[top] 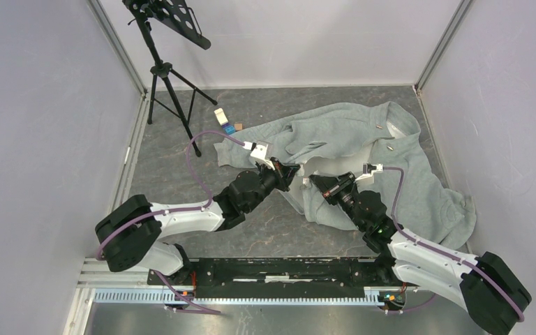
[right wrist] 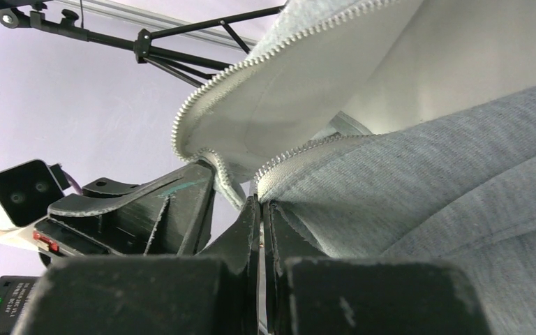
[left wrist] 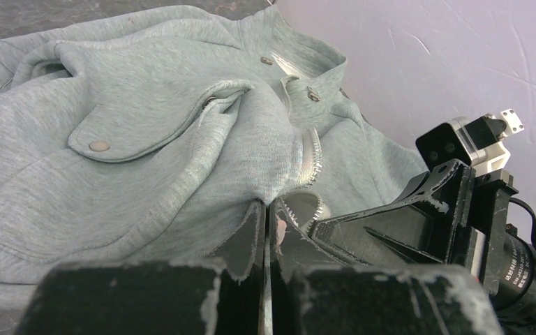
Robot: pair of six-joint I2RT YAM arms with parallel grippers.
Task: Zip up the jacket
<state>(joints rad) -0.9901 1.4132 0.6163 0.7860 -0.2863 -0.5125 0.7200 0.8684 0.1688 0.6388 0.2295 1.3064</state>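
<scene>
Fleece spreads over the desk (top: 265,234) beyond both hands. The jacket (top: 419,181) lies crumpled and open, its collar (top: 393,129) at the far end, away from the arms and off toward the right hand's side.

The zipper (right wrist: 265,59) is not joined. Its two toothed edges part just ahead of the fingers and run on from there toward the collar, so the long line of the closure points away from both hands.

The left hand (top: 287,172) is pressed together on the bottom corner of one front panel, with fleece bunched at its tips. The right hand (top: 319,184), just beside it and almost tip to tip, is clamped on the lower end of the other zipper edge. Neither is nearer, since both sit at the bottom end.

To my eye the two ends need mating here before any pull toward the collar. A black stand (top: 164,70) is well apart, beyond the left hand.
</scene>
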